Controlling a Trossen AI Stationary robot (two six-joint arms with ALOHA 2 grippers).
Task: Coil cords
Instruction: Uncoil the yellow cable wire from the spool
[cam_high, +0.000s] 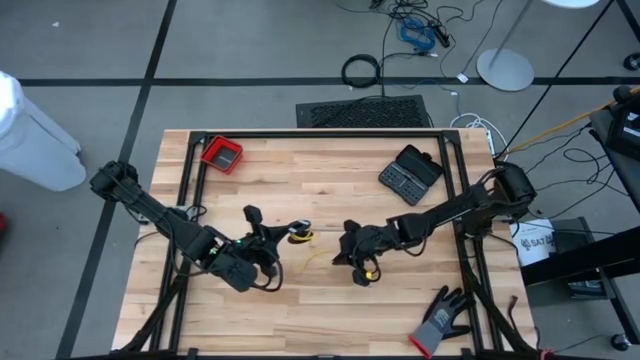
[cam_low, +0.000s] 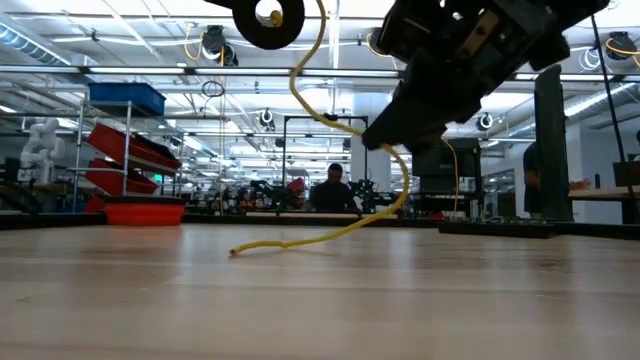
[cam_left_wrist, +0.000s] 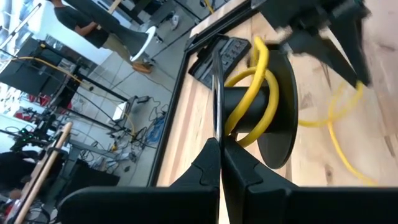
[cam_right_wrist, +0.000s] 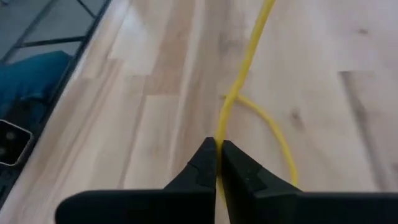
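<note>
Cord first: I see the yellow cord (cam_right_wrist: 249, 56) pinched between the clenched fingers of my right gripper (cam_right_wrist: 218, 163), mid-table, with a slack loop lying on the wooden table (cam_high: 330, 170) just beside it. From there the cord rises to a black spool (cam_left_wrist: 273, 112) and wraps its hub. My left gripper (cam_left_wrist: 221, 163) has its fingers clamped on the spool's thin near flange, holding it above the boards, left of the right gripper. In the low view the cord's free end trails on the tabletop.
</note>
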